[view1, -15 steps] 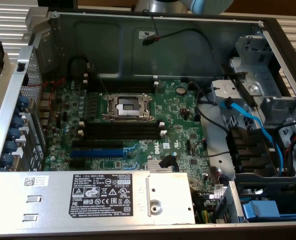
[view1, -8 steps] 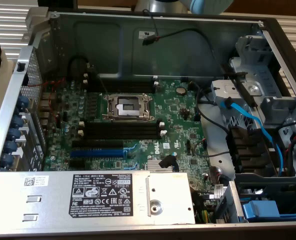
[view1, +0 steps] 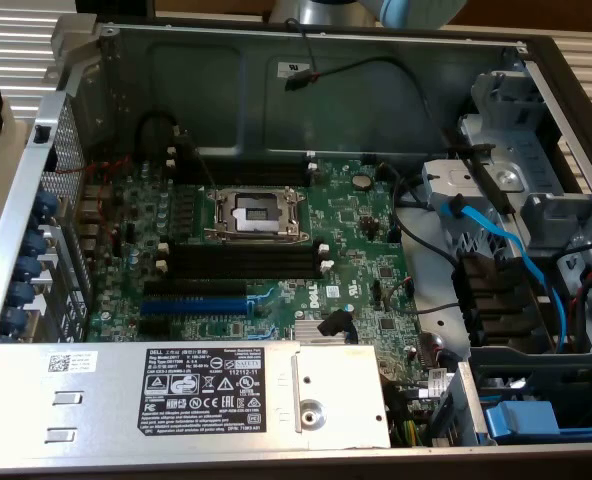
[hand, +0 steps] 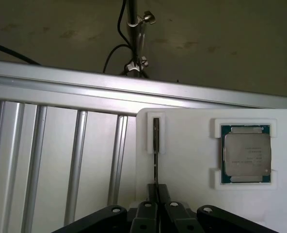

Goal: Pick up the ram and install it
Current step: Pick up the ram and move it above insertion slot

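Observation:
In the wrist view the ram [hand: 155, 145] is seen edge-on as a thin dark strip. It stands upright in a slot of a white holder block [hand: 192, 160]. My gripper [hand: 156, 196] reaches it from the near side, and its two black fingers [hand: 167, 199] are pressed against both faces of the stick's near end. In the exterior view the open computer case shows the green motherboard [view1: 356, 250] with its long black memory slots [view1: 241, 262] lying bare below the processor socket [view1: 256, 213].
A processor chip [hand: 246, 154] rests in a second recess of the white holder. Aluminium rails [hand: 61, 145] run beside the holder. In the case are a blue slot [view1: 194, 305], a power supply [view1: 186, 395], blue cables [view1: 496, 245] and drive bays [view1: 536, 200].

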### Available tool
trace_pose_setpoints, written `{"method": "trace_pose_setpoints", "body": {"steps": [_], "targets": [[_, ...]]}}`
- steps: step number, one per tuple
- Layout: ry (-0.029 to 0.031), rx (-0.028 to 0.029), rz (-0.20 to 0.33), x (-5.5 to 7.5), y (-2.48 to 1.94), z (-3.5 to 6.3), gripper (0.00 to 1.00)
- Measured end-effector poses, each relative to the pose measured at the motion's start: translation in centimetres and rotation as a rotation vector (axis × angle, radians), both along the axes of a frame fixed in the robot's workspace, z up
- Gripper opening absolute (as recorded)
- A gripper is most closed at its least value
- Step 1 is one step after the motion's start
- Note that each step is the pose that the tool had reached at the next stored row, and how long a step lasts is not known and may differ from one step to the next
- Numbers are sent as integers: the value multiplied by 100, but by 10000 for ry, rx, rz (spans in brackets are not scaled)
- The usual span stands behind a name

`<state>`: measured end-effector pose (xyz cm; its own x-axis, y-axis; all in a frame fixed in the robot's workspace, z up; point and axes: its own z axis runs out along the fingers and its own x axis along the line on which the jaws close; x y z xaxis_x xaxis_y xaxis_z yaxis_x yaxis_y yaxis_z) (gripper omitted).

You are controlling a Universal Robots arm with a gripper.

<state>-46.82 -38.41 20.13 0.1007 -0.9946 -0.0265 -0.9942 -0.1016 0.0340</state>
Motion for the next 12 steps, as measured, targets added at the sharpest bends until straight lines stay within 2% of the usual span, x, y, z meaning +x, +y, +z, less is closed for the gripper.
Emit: {"method": "trace_pose_setpoints", "body": {"steps": [9,12], "targets": [[0,0,0,0,0,0,12],[1,32,0,0,-11,1,12]]}}
